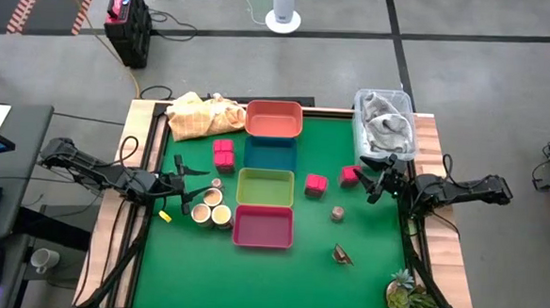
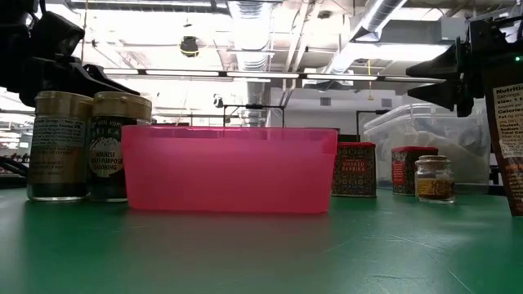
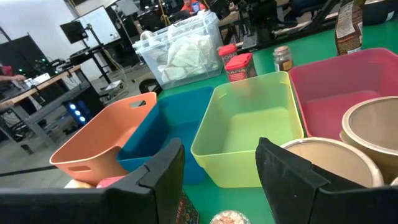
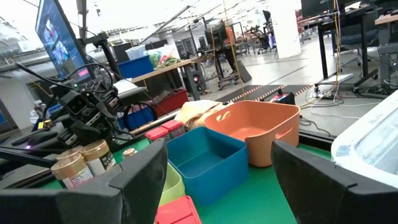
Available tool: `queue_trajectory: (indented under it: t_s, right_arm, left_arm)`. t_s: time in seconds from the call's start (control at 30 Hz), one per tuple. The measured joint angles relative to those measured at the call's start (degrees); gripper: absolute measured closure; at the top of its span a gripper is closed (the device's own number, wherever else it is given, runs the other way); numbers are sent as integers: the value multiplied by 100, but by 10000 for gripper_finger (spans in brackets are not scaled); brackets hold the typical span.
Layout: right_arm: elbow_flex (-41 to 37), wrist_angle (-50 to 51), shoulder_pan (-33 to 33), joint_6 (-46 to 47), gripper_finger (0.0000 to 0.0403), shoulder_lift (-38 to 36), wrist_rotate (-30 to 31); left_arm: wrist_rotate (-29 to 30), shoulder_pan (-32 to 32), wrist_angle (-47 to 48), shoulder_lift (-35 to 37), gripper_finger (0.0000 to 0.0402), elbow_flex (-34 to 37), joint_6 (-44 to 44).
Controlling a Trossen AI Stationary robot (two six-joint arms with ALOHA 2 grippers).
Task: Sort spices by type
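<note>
from overhead, four trays run in a column down the middle of the green bench (image 1: 250, 275): orange tray (image 1: 274, 118), blue tray (image 1: 270, 154), lime tray (image 1: 265, 186), pink tray (image 1: 263, 226). three tan tubs (image 1: 210, 207) cluster just left of the pink tray, with two magenta blocks (image 1: 223, 153) left of the blue tray and two more (image 1: 316, 183) to the right of the lime tray. a small grey-brown knob (image 1: 337, 213) and a dark brown piece (image 1: 343, 257) lie apart on the right side.

the left end effector (image 1: 181, 185) hovers just beside the tubs, fingers apart with nothing between them; its wrist camera shows the tub rims (image 3: 367, 134) close in front of its fingers, which the overhead shot only hints at. the right end effector (image 1: 376, 178) sits by the rightmost magenta block (image 1: 349, 174), spread wide and empty.

the table-level camera shows labels: dark jars (image 2: 90, 145) at left, red paprika tins (image 2: 355, 169) and a small glass jar (image 2: 432, 179) behind the pink tray (image 2: 230, 170). a clear bin of cloth (image 1: 384, 120) and a yellow cloth (image 1: 203, 114) sit at the far edge.
</note>
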State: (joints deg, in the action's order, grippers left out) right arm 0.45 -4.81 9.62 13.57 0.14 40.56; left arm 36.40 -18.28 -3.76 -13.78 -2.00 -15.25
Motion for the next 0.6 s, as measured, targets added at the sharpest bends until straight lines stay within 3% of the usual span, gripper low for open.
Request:
queue_trajectory:
  t_s: [0.1,0.33,0.6]
  right_arm:
    - [0,-100,0,9,91,0,-2]
    - [0,-802,-1,6,91,-2,-2]
    - [0,-806,5,36,91,-2,-4]
  left_arm:
    - [-10,0,-29,0,214,0,193]
    - [-422,12,-220,-7,214,0,2852]
    - [-391,15,-255,-7,214,0,3047]
